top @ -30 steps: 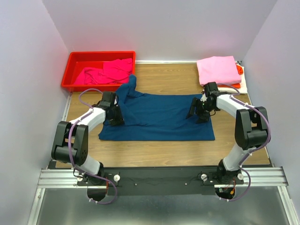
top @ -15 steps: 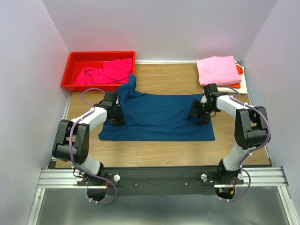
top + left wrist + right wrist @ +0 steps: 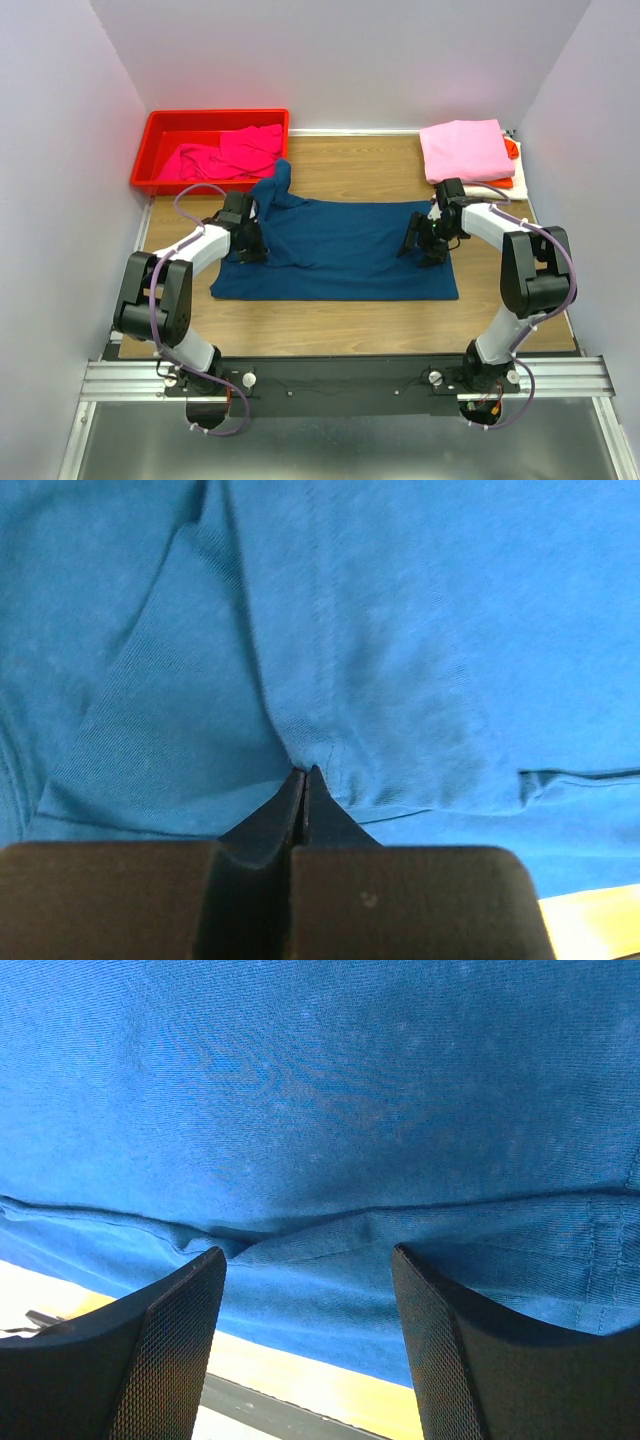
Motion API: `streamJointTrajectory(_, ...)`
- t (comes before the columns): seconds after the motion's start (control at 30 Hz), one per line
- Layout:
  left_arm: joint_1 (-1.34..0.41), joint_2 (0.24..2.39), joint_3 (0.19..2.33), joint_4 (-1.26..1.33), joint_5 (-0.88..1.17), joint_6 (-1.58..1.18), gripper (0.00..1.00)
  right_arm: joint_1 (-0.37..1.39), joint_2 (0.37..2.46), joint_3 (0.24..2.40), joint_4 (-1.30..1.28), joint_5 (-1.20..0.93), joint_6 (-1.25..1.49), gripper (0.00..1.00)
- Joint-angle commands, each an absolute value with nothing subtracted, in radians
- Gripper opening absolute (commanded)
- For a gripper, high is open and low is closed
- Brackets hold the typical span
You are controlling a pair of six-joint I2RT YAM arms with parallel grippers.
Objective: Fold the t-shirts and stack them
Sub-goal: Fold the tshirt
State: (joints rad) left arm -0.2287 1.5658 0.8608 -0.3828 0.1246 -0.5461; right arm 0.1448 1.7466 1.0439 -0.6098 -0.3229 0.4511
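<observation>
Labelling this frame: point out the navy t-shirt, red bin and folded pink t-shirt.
navy t-shirt [image 3: 340,250], top external view, middle of body.
red bin [image 3: 190,125], top external view, bare back wall.
folded pink t-shirt [image 3: 464,150], top external view, top face.

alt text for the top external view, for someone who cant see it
A dark blue t-shirt lies spread on a wooden table, the left gripper at its left side, the right gripper at its right edge. Far left, a red bin holds magenta shirts; far right, a folded pink shirt tops a stack.
</observation>
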Motion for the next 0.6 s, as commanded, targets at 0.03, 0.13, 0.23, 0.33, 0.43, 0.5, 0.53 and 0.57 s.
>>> streamJointTrajectory(0.03, -0.239, 1.580, 0.931, -0.356, 0.161, -0.543, 0.00, 0.158, 1.832, 0.991, -0.607, -0.296, 0.420, 0.75)
streamJointTrajectory(0.13, -0.241, 1.603, 0.983, -0.356, 0.172, -0.538, 0.00, 0.156, 1.838, 0.992, -0.609, -0.299, 0.419, 0.75)
streamJointTrajectory(0.23, -0.242, 1.641, 1.038, -0.348, 0.189, -0.531, 0.00, 0.156, 1.839, 0.996, -0.609, -0.301, 0.419, 0.75)
streamJointTrajectory(0.33, -0.252, 1.689, 1.090, -0.336, 0.213, -0.523, 0.00, 0.156, 1.842, 0.997, -0.609, -0.298, 0.419, 0.75)
streamJointTrajectory(0.43, -0.264, 1.747, 1.147, -0.331, 0.228, -0.505, 0.00, 0.158, 1.845, 1.000, -0.609, -0.296, 0.420, 0.75)
streamJointTrajectory(0.5, -0.271, 1.787, 1.173, -0.333, 0.242, -0.489, 0.00, 0.158, 1.845, 1.000, -0.609, -0.296, 0.420, 0.75)
streamJointTrajectory(0.53, -0.275, 1.799, 1.198, -0.333, 0.256, -0.483, 0.00, 0.158, 1.845, 1.000, -0.609, -0.296, 0.420, 0.75)
streamJointTrajectory(0.57, -0.285, 1.812, 1.210, -0.334, 0.264, -0.473, 0.00, 0.156, 1.845, 1.002, -0.609, -0.293, 0.422, 0.75)
